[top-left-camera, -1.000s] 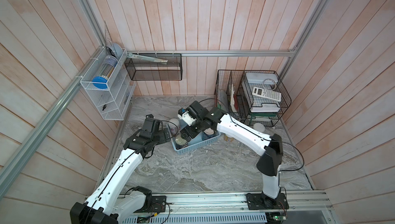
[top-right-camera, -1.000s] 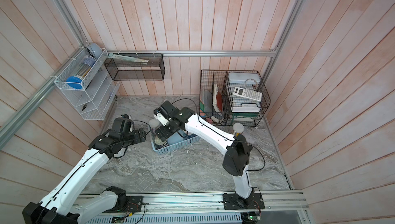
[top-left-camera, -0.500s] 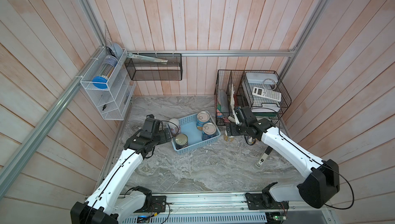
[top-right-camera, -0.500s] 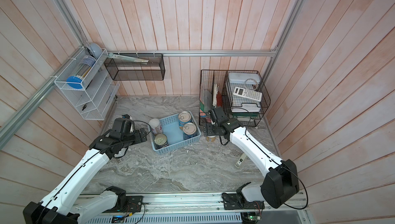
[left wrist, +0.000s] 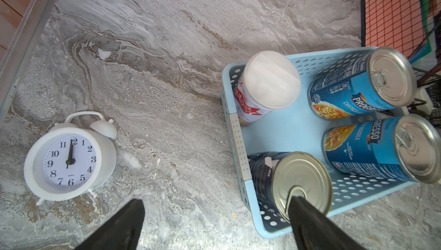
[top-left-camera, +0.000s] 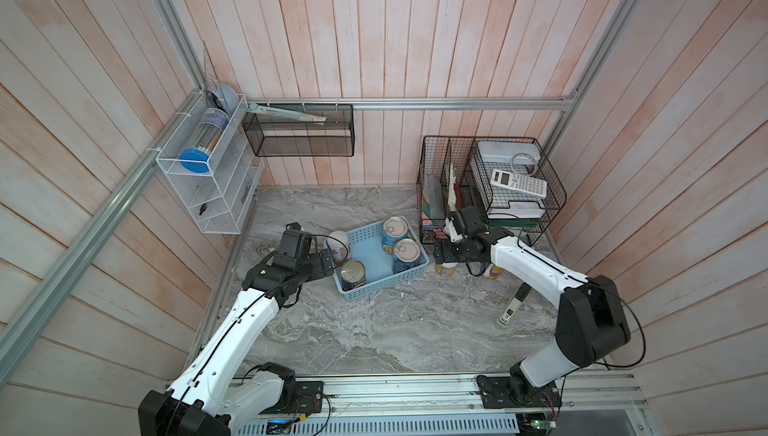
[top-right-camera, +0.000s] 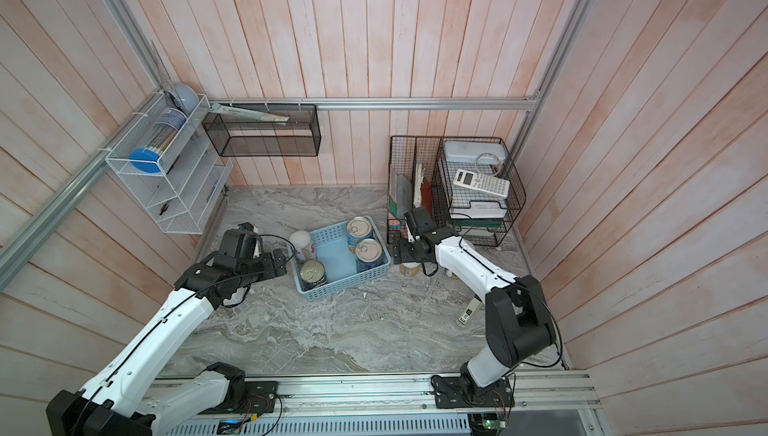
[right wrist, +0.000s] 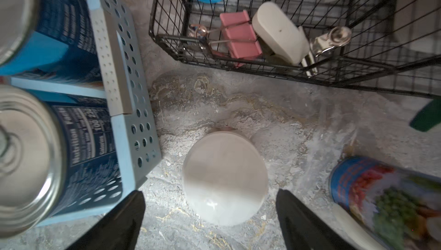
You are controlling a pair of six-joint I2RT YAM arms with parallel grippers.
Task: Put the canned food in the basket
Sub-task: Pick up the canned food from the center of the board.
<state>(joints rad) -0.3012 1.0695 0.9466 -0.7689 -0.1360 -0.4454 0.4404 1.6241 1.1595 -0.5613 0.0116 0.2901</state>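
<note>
**4 cans in the basket, right pincer poised over the 5th**

Nearest the arms' bases, the left pincer stood spread wide and empty at the near-left corner of the shallow light-blue perforated plastic basket. In the wrist view 1 finger overlapped the lid of the dark-labelled silver-lidded can in that corner. Whether it touched the lid could not be told. It looked parked there, perhaps to stop the basket sliding.

Further in, the 2 blue-labelled soup cans stood upright against the wall on the right arm's side. The white-lidded can with a red-and-white label stood in the far-left corner. With all 4 along the walls, the middle floor was free, which seemed room enough for the 2 cans outside.

Beyond that wall, the right pincer hung with jaws wide, gripping nothing, straddling the plain white-lidded can. This can stood on the grey marbled worktop, near the basket and in front of the black wire organiser. The wide spread suited the can's girth for a descent around it, though the finger on the basket side had little clearance. The vegetable-pictured can stood near, apart from it.
</note>
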